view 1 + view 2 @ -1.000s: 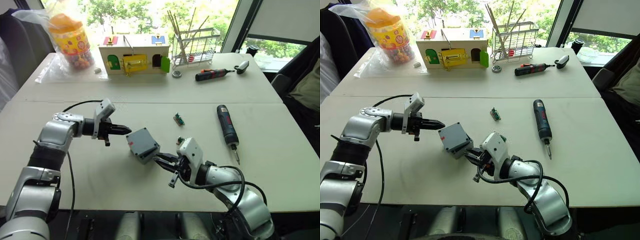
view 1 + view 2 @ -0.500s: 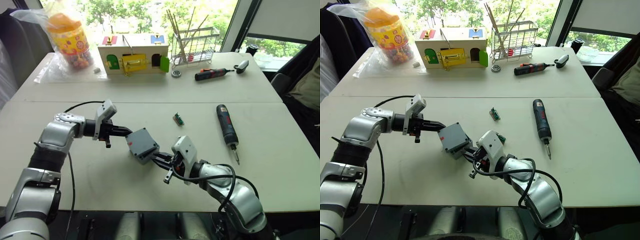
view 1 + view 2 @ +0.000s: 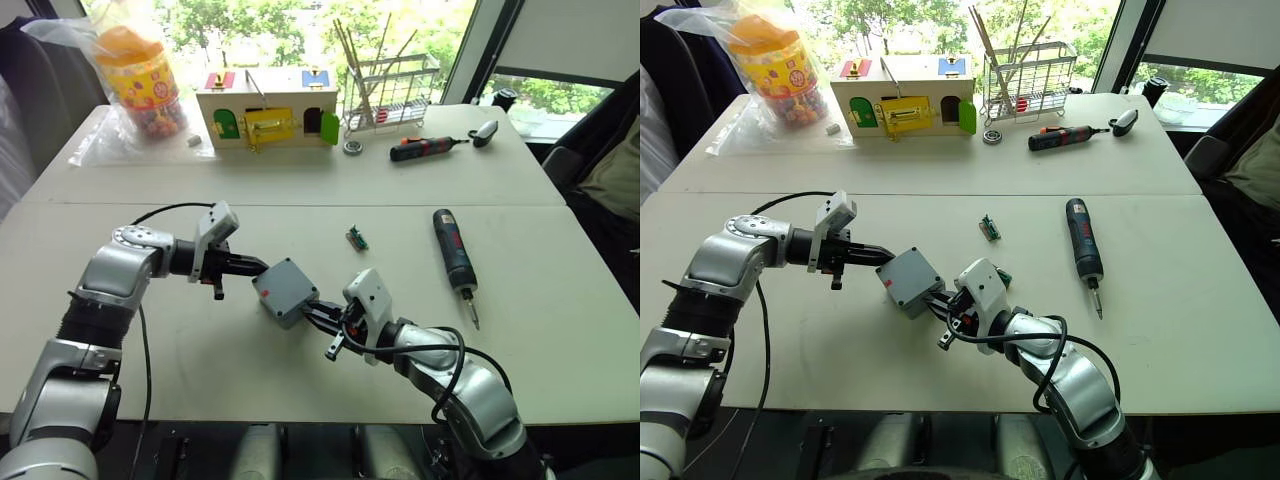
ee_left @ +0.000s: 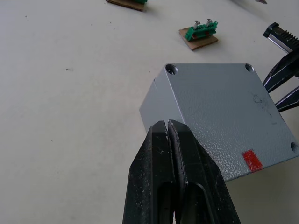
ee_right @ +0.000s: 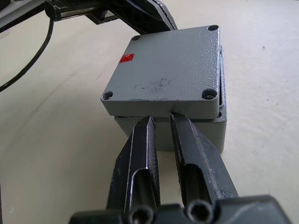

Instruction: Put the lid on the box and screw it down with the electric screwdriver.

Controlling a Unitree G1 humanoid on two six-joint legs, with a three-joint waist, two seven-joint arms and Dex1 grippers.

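Both grippers, left [image 3: 258,267] pressed together, right [image 5: 161,122] slightly spread, flank the lid [image 5: 166,72] at center frame, nudging it square onto the box [image 5: 211,130].

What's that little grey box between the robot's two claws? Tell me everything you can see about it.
The box is a small square enclosure of speckled grey plastic as it looks, with its lid already lying on top, slightly askew. The lid has a screw hole at each corner, a small red mark and faint scuffs. It sits on the white table, turned cornerwise. The left gripper, fingers shut, presses against one side, and the right gripper, fingers slightly apart, meets the opposite side at the seam.
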